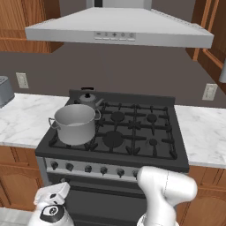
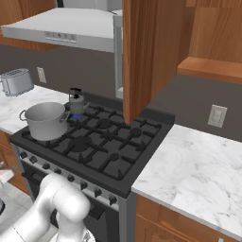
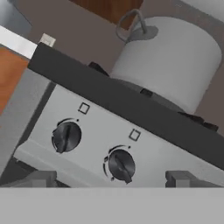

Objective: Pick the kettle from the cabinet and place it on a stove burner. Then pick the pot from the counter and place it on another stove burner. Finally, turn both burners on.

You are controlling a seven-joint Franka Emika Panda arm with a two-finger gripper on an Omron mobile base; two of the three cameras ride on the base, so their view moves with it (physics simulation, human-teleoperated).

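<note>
The pot sits on the range's front-left burner, the kettle on the back-left one just behind. The gripper hangs before two knobs, jaws spread wide and empty.

A home kitchen. A black gas stove with iron grates and a row of dark knobs stands between white marble counters. A grey range hood hangs above it. Brown wooden cabinets, wall sockets and a toaster surround it.
</note>
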